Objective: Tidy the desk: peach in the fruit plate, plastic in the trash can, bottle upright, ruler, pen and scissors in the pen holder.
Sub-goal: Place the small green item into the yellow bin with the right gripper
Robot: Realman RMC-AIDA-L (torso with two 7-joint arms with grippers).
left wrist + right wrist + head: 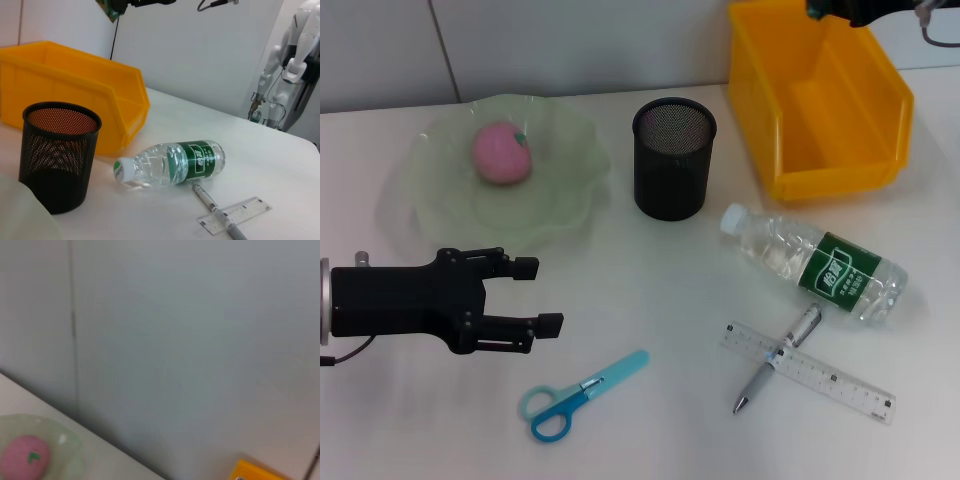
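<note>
The pink peach [502, 153] lies in the pale green fruit plate [430, 215]. Right of it stands the black mesh pen holder [673, 158], and the yellow trash can [815, 95] is at the back right. The clear bottle [815, 262] lies on its side. In front of it the pen [777, 358] rests across the ruler [830, 380]. The blue scissors [582, 395] lie near the front. My left gripper [540, 296] hovers open in front of the plate. My right gripper [850, 8] is above the trash can, shut on a green piece of plastic [109, 9].
A grey wall runs behind the white desk [650, 300]. In the left wrist view a white robot [292, 55] stands beyond the desk's far edge. Bare desk lies between the scissors and the pen holder.
</note>
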